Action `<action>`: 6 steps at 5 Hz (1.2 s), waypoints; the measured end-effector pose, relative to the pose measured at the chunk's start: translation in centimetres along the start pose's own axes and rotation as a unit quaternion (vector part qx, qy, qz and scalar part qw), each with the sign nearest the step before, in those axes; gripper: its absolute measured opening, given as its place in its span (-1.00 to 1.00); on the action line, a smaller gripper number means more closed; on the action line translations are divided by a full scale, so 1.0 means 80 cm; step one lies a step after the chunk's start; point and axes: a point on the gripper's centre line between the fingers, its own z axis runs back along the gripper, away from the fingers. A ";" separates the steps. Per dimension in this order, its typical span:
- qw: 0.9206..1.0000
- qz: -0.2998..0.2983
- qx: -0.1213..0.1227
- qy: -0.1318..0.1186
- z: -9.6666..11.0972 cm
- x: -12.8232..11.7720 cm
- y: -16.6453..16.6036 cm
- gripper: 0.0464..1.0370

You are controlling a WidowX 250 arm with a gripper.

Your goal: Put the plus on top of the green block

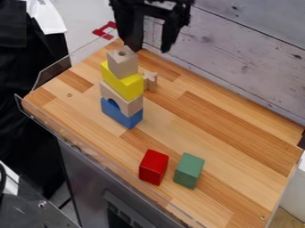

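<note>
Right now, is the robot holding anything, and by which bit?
No, nothing is held. The gripper is open and empty, and the little wooden plus is behind the block tower.

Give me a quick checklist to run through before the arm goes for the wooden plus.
1. Pincer open and unloaded: ok, its two fingers are apart with nothing between them.
2. Plus free of the block tower: cannot tell; it sits just behind the tower from this angle, which may hide contact.
3. Pincer lined up for a grasp: not ok, it hangs above the far edge of the table, near the tower's top.
4. Green block has a bare top: ok.
5. Gap between the green block and red block: ok, narrow but visible.
</note>
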 end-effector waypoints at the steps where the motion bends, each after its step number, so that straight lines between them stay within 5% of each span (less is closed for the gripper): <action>1: 1.000 0.010 -0.002 -0.014 0.008 0.010 0.009 0.92; 2: 1.000 0.001 -0.002 -0.004 -0.003 0.024 0.012 0.92; 4: 0.998 -0.004 -0.006 0.063 -0.055 0.039 0.010 0.92; 6: 0.996 0.004 -0.013 0.088 -0.085 0.055 0.012 0.92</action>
